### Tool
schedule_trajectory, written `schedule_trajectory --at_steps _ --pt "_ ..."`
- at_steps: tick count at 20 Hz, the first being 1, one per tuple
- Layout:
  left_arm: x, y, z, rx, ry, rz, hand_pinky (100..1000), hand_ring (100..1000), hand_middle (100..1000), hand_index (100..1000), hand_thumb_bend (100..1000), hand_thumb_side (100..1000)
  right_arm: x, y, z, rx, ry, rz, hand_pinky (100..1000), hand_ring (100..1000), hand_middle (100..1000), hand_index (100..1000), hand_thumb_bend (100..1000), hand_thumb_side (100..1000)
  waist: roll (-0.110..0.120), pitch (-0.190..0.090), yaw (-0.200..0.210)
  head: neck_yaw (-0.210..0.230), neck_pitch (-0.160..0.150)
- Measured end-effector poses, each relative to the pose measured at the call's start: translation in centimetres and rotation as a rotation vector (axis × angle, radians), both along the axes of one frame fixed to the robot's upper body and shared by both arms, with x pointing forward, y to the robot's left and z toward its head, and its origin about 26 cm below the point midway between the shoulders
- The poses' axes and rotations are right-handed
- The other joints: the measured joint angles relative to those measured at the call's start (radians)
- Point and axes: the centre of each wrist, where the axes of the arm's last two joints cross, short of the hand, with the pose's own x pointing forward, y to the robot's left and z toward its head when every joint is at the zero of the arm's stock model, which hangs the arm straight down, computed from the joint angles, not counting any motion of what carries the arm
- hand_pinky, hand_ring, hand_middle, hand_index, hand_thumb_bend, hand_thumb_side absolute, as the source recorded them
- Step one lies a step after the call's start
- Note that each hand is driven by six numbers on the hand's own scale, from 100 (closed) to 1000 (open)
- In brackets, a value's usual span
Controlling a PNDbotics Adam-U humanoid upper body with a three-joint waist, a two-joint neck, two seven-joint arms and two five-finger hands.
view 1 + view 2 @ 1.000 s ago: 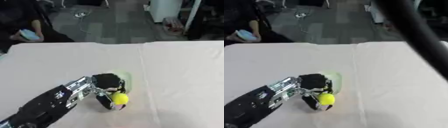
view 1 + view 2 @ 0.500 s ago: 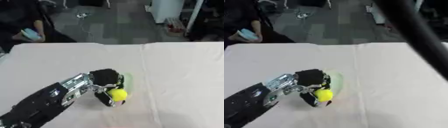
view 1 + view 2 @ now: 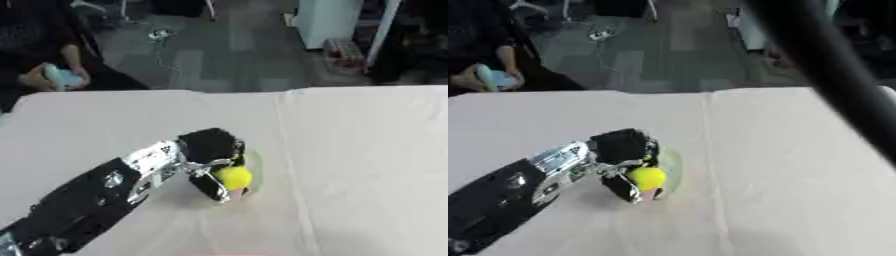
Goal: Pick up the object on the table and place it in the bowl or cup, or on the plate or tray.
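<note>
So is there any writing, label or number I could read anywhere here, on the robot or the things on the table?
None can be read.
Left hand holding the yellow ball: no text shows.
Pale green dish and white tablecloth: plain.

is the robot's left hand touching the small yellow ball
Touching. In the left eye view the left hand has its dark fingers curled round the small yellow ball, above a pale green dish.

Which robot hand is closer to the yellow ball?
The left. The left robot hand holds the ball over a pale green dish; the right robot hand is out of view.
</note>
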Motion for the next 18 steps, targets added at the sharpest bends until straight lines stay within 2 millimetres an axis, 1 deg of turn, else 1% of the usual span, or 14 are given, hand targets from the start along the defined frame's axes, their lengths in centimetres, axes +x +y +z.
schedule_trajectory --at_steps 1,2,3,4,5,6,7,8,9,10,11,13,16,18 --pt "0.3 0.3 -0.3 0.006 -0.006 0.014 100 100 173 313 100 599 0.1 0.1 0.2 0.001 -0.002 0.007 181 467 562 396 139 902 0.0 0.004 -0.005 0.004 -0.001" --pt "0.6 0.7 -0.6 0.008 -0.009 0.03 100 100 230 363 100 628 0.2 0.1 0.3 0.001 -0.004 0.013 181 467 562 398 140 901 0.0 0.007 -0.01 0.009 -0.002" --pt "0.9 1.1 -1.0 0.011 -0.011 0.048 100 220 471 537 100 827 0.3 0.1 0.5 0.001 -0.005 0.02 181 467 563 400 140 901 0.001 0.009 -0.013 0.011 -0.002" --pt "1.1 1.6 -1.5 0.022 -0.009 0.075 100 100 295 408 100 671 0.4 0.1 0.6 0.001 -0.005 0.026 181 467 562 399 141 901 0.003 0.011 -0.015 0.014 -0.002" --pt "1.3 2.0 -1.9 0.038 -0.003 0.105 731 753 824 759 364 1000 0.4 0.1 0.7 0.001 -0.004 0.03 181 467 563 398 140 901 0.004 0.011 -0.015 0.017 -0.001" --pt "1.4 2.4 -2.3 0.066 0.008 0.139 788 788 848 772 408 1000 0.4 0.1 0.7 0.003 -0.001 0.034 181 467 563 399 140 901 0.005 0.011 -0.015 0.018 -0.001" --pt "1.5 2.8 -2.6 0.101 0.021 0.175 936 881 900 809 517 1000 0.4 0.1 0.7 0.003 0.0 0.038 181 467 562 396 140 900 0.006 0.011 -0.015 0.018 0.0" --pt "1.5 2.9 -2.7 0.131 0.032 0.203 904 860 888 799 492 1000 0.4 0.1 0.7 0.004 0.002 0.04 181 467 562 398 140 900 0.006 0.011 -0.014 0.018 0.001" --pt "1.5 2.8 -2.6 0.153 0.04 0.221 1000 949 945 840 579 1000 0.4 0.0 0.8 0.003 0.003 0.042 180 467 561 385 136 902 0.006 0.01 -0.011 0.018 0.002" --pt "1.4 2.5 -2.3 0.165 0.043 0.23 1000 949 949 840 578 1000 0.4 0.0 0.8 0.002 0.003 0.041 180 467 561 385 176 890 0.006 0.009 -0.006 0.018 0.004" --pt "1.3 2.2 -1.9 0.172 0.042 0.235 1000 968 963 853 606 1000 0.4 -0.1 0.7 -0.001 0.005 0.041 178 467 561 375 131 905 0.006 0.007 -0.001 0.018 0.005" --pt "0.8 1.4 -0.8 0.16 0.027 0.225 1000 964 964 860 615 1000 0.2 -0.2 0.5 -0.007 0.015 0.039 176 467 561 366 122 909 0.006 0.003 0.01 0.017 0.005" --pt "-0.1 0.0 2.1 0.112 -0.018 0.197 1000 965 965 861 623 1000 -0.1 -0.4 0.0 -0.021 0.031 0.029 175 467 560 359 120 911 0.004 -0.004 0.024 0.016 0.005" --pt "-0.9 -0.7 4.4 0.081 -0.056 0.182 1000 964 972 873 602 1000 -0.3 -0.5 -0.3 -0.033 0.038 0.018 177 467 561 369 125 909 0.003 -0.008 0.036 0.01 0.005"
